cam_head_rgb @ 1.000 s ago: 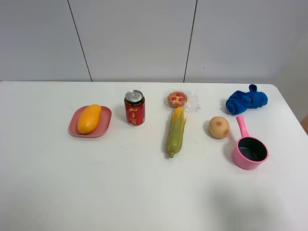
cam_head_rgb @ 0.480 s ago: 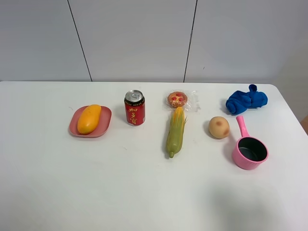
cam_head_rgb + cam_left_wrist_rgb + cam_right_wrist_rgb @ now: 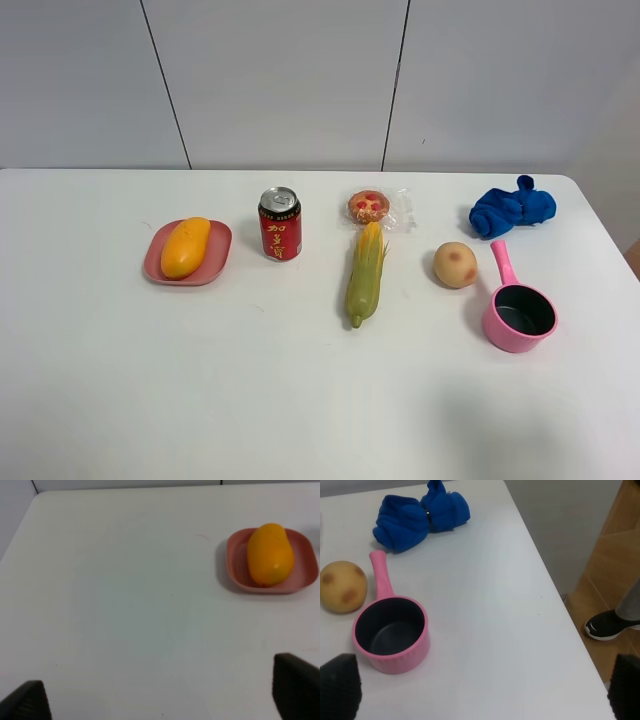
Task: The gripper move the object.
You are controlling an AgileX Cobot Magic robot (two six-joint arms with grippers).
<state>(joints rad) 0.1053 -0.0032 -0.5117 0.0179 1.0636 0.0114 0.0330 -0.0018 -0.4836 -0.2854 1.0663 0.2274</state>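
Observation:
The orange-yellow mango point(image 3: 186, 247) lies in a pink plate point(image 3: 218, 262) at the table's left. It also shows in the left wrist view point(image 3: 270, 554), on the plate point(image 3: 305, 575). My left gripper point(image 3: 162, 700) is open and empty, well short of the mango; only its black fingertips point(image 3: 295, 690) show. My right gripper point(image 3: 480, 690) is open and empty near the table's right edge, its fingertips point(image 3: 340, 685) well short of the pink pot and high above the table. Neither arm shows in the exterior view.
A red soda can point(image 3: 280, 224), a wrapped pastry point(image 3: 370, 207), a green-husked corn cob point(image 3: 366, 272), a tan peach-like fruit point(image 3: 455, 265), a pink pot point(image 3: 519, 317) and a blue cloth point(image 3: 512, 209) stand across the white table. A person's shoe point(image 3: 605, 625) is on the floor.

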